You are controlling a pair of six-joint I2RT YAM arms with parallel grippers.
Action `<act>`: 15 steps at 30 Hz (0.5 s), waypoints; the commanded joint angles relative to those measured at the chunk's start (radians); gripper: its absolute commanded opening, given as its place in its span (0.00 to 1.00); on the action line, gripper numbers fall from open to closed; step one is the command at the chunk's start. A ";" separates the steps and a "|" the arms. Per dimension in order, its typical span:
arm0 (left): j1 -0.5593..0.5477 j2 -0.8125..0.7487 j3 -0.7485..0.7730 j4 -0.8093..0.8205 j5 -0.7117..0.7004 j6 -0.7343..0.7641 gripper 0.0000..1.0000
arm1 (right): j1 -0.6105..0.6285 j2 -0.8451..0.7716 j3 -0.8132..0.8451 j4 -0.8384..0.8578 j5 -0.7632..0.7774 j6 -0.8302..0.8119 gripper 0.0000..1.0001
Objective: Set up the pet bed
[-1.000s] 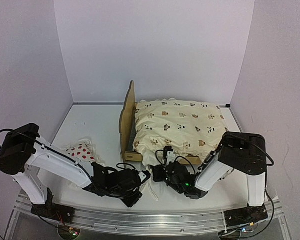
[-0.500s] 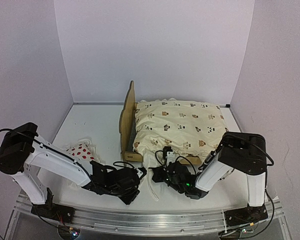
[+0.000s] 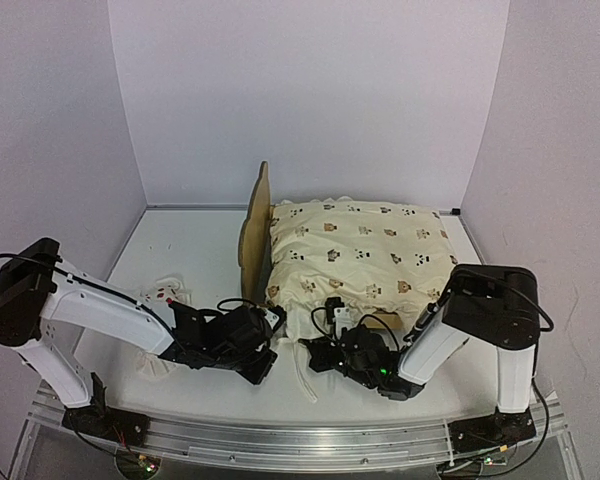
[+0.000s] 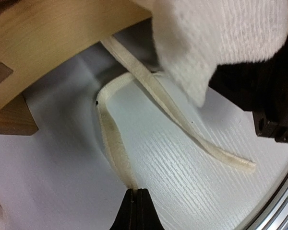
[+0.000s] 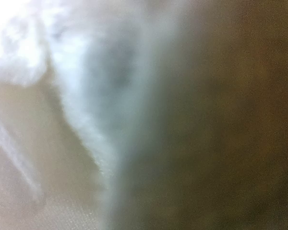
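Near the front edge of the white table, the left gripper is closed, and its tips pinch the end of one cream tie of the quilt. Just beside it, the right gripper is closed too, at the quilt's near corner. I cannot tell if it holds fabric, since its camera is blurred. A red-dotted pillow lies behind the left arm. Farther back, the pet bed stands mid-table with its headboard upright on the left, and the quilt lies over it.
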 commanded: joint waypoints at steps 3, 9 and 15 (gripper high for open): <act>0.024 0.013 0.092 0.072 0.020 0.037 0.00 | -0.006 -0.062 -0.014 0.021 -0.065 -0.058 0.00; 0.023 0.015 0.135 0.060 0.067 0.054 0.00 | -0.006 -0.076 -0.024 0.021 -0.078 -0.073 0.00; 0.024 0.062 0.170 0.065 0.066 0.063 0.00 | -0.005 -0.099 -0.041 0.021 -0.084 -0.083 0.00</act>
